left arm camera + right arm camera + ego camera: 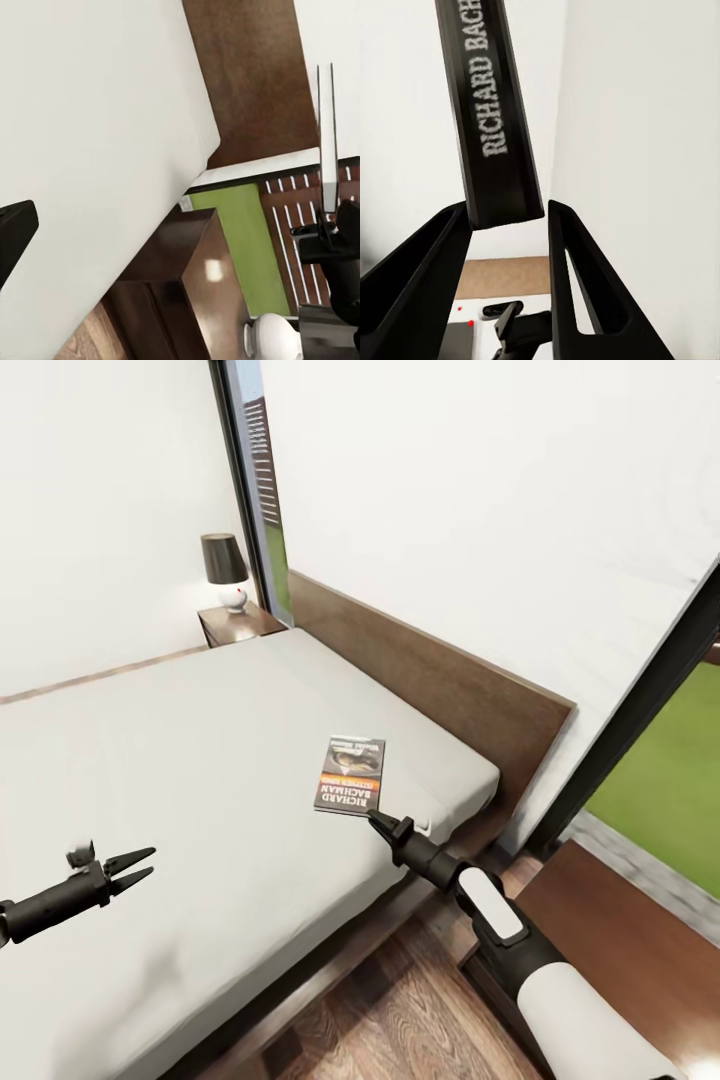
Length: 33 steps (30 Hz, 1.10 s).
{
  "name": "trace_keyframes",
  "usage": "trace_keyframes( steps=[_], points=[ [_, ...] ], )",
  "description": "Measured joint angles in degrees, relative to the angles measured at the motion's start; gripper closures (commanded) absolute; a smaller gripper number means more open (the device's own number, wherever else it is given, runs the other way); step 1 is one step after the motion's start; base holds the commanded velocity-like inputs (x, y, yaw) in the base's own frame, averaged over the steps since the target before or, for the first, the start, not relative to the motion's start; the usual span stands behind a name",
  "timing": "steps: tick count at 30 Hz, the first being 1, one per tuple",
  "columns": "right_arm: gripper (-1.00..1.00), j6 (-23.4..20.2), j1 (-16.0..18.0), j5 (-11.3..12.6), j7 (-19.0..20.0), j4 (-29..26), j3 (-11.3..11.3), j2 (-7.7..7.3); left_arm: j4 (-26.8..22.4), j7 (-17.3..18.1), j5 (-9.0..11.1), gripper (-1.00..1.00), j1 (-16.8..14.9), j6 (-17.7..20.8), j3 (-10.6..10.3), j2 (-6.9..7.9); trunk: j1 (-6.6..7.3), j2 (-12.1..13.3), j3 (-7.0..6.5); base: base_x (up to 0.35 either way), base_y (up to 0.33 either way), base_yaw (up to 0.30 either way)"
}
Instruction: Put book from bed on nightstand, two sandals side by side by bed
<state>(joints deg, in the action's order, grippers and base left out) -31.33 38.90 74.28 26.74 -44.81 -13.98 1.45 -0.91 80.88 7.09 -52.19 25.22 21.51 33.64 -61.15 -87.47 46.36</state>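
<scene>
Book (pixel 350 775): thin flat paperback, held above smooth grey mattress (pixel 190 760) by right gripper.

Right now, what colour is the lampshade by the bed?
Dark brown, nearly black; the lampshade shows best in the head view.

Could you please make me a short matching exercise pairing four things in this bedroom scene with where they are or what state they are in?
Things:
1. book
2. lamp
3. left tool
4. right tool

Places or states:
A. standing on the far nightstand beside the headboard
B. open, over the bare mattress, with nothing between its fingers
C. held up above the mattress near the headboard
D. holding the book's edge between its fingers

Pairs: 1-C, 2-A, 3-B, 4-D
</scene>
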Motion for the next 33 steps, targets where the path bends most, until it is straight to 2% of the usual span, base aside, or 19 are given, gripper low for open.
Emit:
trace_keyframes(
  steps=[18,24,29,33],
  points=[
    [1.0,0.3,-2.3,-0.5,2.1,0.0,0.0,-0.55,0.0,-0.4,0.0,-1.0,0.0,-1.8,0.0,-0.16,0.0,0.0,-1.66,0.0,0.0,0.0],
    [1.0,0.6,-4.5,-0.3,4.1,0.1,0.0,-1.48,0.0,-0.4,0.0,-1.0,0.0,-1.9,0.0,-0.21,0.0,0.0,-2.21,0.0,0.0,0.0],
    [1.0,2.9,-5.9,-0.7,5.4,0.1,0.2,-2.01,0.0,-0.4,0.0,-1.0,0.0,-1.9,0.0,-0.26,0.0,0.0,-2.68,0.0,0.0,0.0],
    [1.0,5.5,-6.5,-2.6,6.6,0.9,0.2,-2.24,0.0,-0.4,0.0,-1.0,0.0,-1.9,0.0,-0.31,0.0,0.0,-3.05,0.0,0.0,0.0]
  ],
)
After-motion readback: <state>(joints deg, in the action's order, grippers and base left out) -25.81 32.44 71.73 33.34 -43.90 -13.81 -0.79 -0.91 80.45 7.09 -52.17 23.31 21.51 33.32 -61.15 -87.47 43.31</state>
